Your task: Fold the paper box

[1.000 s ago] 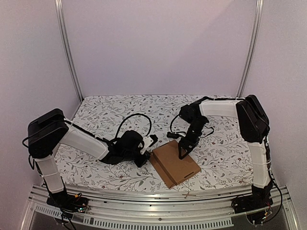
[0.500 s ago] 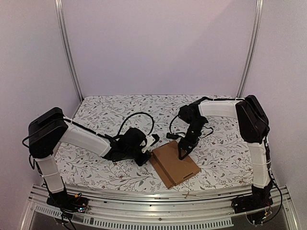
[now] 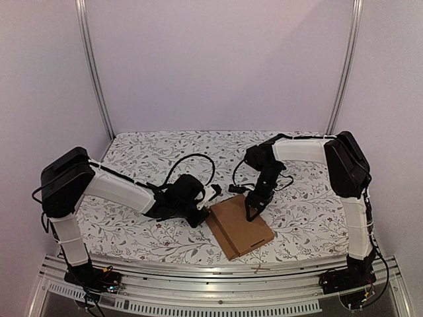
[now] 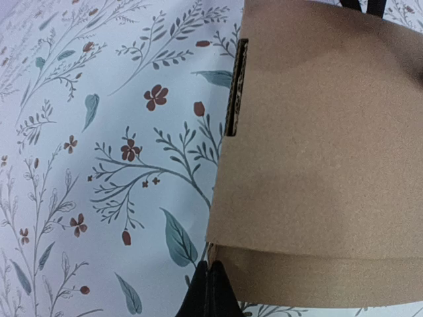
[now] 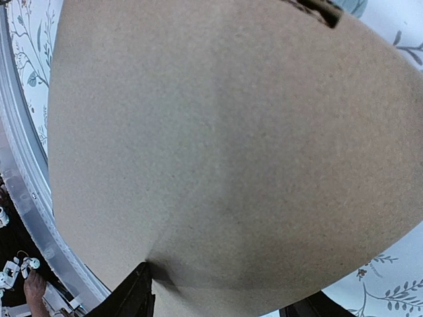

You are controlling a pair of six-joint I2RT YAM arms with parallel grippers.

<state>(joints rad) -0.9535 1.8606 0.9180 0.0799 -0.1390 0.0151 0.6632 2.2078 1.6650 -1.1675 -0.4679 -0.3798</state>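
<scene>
On floral cloth (image 3: 145,158), flat brown paper box (image 3: 241,230); left tool (image 3: 211,193) closed, right tool (image 3: 252,212) spread wide atop.

No legible text, labels, brands, numbers or signs in any view

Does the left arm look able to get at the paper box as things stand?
Likely yes: its shut end effector sits at the paper box's edge, nothing visible between.

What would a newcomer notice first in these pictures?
A brown paper box lies near the front edge of a floral cloth. The right tool stands on its top, jaws spread. The left tool, shut, sits by its left corner.
</scene>
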